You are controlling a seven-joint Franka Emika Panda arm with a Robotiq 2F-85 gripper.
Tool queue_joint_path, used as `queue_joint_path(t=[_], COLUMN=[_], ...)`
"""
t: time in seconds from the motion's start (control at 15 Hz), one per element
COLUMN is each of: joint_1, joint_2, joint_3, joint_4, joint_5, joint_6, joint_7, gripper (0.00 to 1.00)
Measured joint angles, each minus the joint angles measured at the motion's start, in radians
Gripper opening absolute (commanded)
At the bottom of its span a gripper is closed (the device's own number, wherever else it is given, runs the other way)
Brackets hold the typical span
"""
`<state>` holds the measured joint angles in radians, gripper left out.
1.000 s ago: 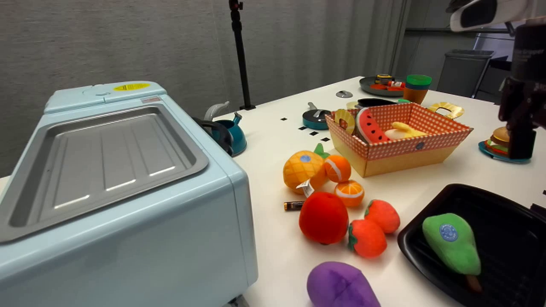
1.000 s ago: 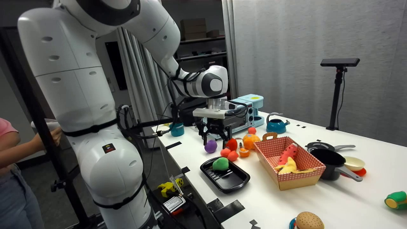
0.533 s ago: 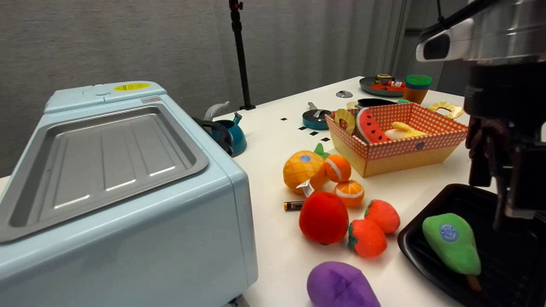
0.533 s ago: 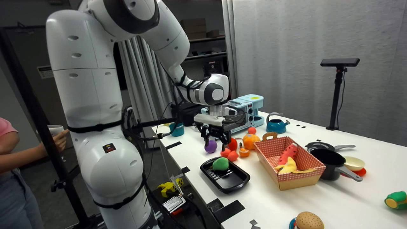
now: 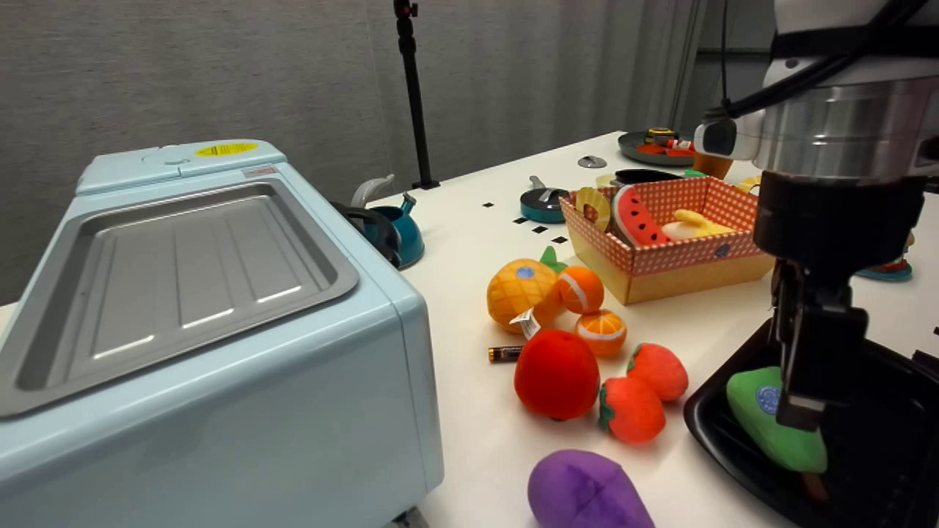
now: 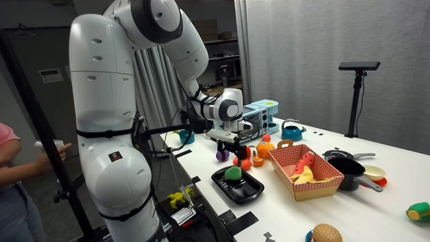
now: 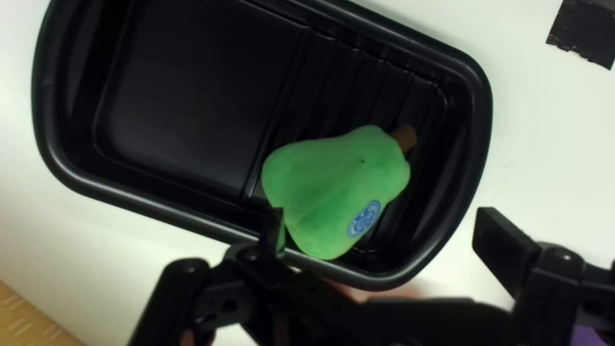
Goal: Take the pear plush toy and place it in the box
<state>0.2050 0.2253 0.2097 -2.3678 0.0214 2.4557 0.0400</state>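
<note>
White arm (image 6: 105,97), black hand (image 7: 382,221)

Green pear (image 7: 331,192), red-and-white checked box (image 5: 678,259)

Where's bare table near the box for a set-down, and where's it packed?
Bare table lies between the box, burger and green-yellow object, and in a strip between box and black tray. Crowded: between tray and pale blue appliance, with plush fruit, and beside the box, where a grey-handled pot sits.
</note>
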Motion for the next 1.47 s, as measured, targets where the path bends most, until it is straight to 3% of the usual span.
queue_joint_path(t=[0.6,0.67,0.8,1.07,1.47], joint_1=[0.000,0.000,0.000,0.002,0.002], joint_2=[0.053,0.060,0.075,0.095,0.080], joint_3=[-0.029,-0.030,-0.030,-0.034,-0.037], joint_4=[0.002,0.004,0.008,0.013,0.020], joint_5=[-0.071,-0.073,-0.075,-0.077,-0.074], joint_6=[0.005,0.005,0.005,0.005,0.000], joint_7=[0.089,0.094,0.101,0.113,0.122], gripper=[0.96,0.76,0.70,0.38,0.02])
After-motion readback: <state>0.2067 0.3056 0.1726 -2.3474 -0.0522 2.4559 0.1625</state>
